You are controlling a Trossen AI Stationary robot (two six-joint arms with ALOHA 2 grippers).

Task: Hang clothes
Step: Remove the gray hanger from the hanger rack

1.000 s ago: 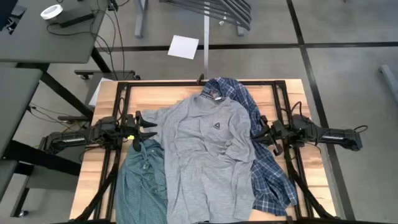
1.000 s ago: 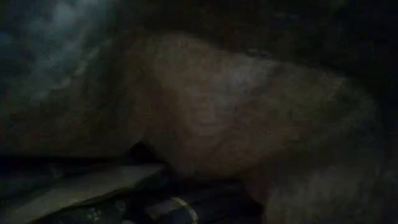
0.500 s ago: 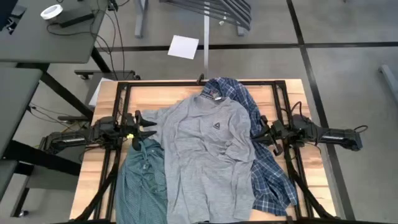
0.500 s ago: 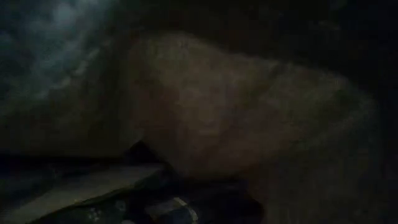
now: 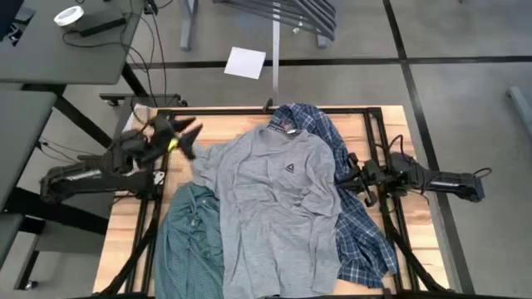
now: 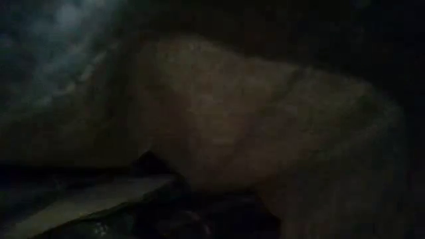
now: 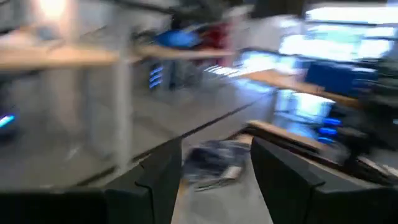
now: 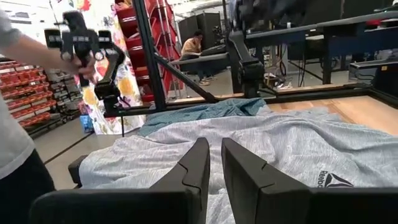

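A grey tee [image 5: 278, 208] with a small dark chest logo lies spread flat in the middle of the wooden table. It overlaps a blue-white plaid shirt [image 5: 359, 241] on its right and a green checked shirt [image 5: 189, 245] on its left. My left gripper [image 5: 187, 133] hangs open in the air over the table's far left part, beside the tee's shoulder, with nothing between its fingers [image 7: 163, 180]. My right gripper [image 5: 347, 170] is shut, level at the plaid shirt's right edge, pointing across the tee [image 8: 298, 149]. Dark cloth fills the low view.
A black metal frame [image 5: 378, 141] borders the tabletop. Beyond the far edge stand a pole [image 5: 275, 71] and slatted bars [image 5: 283, 17], with a white sheet [image 5: 245, 62] on the floor. A person [image 8: 15, 149] stands past the table's left side.
My left gripper has risen from the green shirt's collar and swung toward the table's far left corner, turning as it went; it stays open and carries nothing. The shirts lie as before.
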